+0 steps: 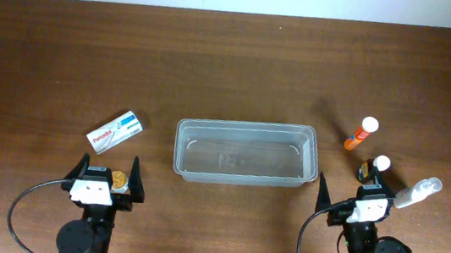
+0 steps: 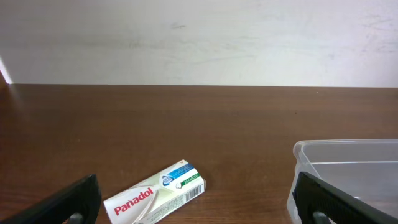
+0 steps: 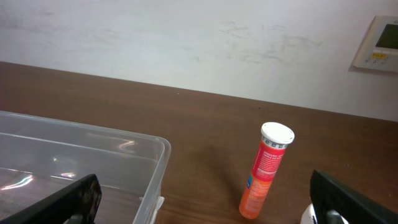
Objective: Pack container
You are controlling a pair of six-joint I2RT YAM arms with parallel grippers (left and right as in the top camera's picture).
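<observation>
The clear plastic container (image 1: 247,127) sits empty at the table's middle. My left gripper (image 1: 108,171) is open and empty at the front left, to the container's left. In the left wrist view its fingers (image 2: 199,208) frame a white Panadol box (image 2: 154,193), which lies flat ahead of them, and the container's corner (image 2: 348,148) shows at the right. My right gripper (image 1: 354,194) is open and empty at the front right. In the right wrist view its fingers (image 3: 208,206) frame the container's end (image 3: 93,134) and an orange tube (image 3: 267,168).
The Panadol box (image 1: 114,131) lies left of the container. A small gold round thing (image 1: 119,180) sits between the left fingers. The orange tube (image 1: 361,133), a small white-capped item (image 1: 374,166) and a clear bottle (image 1: 419,193) lie at the right.
</observation>
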